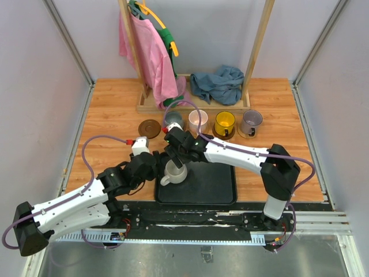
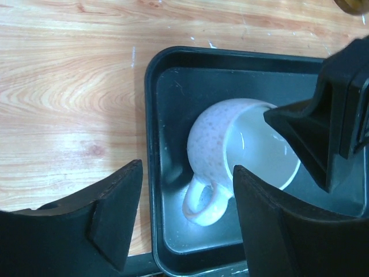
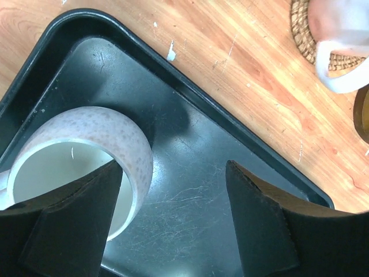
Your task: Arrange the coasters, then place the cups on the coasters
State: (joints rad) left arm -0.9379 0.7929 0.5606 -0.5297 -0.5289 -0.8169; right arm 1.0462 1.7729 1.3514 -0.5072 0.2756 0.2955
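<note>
Pale speckled mug (image 2: 210,135) sits in the black tray (image 1: 216,184), near the middle of its left edge, handle toward the near-left. It looks upright, tho the close wrist views make that hard to be sure of. R gripper is spread wide astride the mug's wall: one finger (image 3: 75,219) is in the mouth, the other outside over bare tray w/ a clear gap, so no pinch. L gripper (image 2: 187,170) hovers just beside the mug, fingers apart, holding nothing.

Table (image 1: 109,115) is orange-toned wood. Behind the tray runs a row: bare dark coaster (image 1: 149,127) at left, then grey cup (image 1: 173,119), whitish cup (image 1: 198,120), yellow cup (image 1: 225,122) and lavender cup (image 1: 251,120). The last three each stand on a coaster (a woven tan one shows under the whitish cup in the R wrist view).

Tray's right half is bare. There is open wood left and right of the tray. Grey walls (image 1: 34,86) close in both sides. A wooden rack (image 1: 196,107) stands at the back w/ a pink garment (image 1: 147,55) and a blue cloth (image 1: 218,85).
</note>
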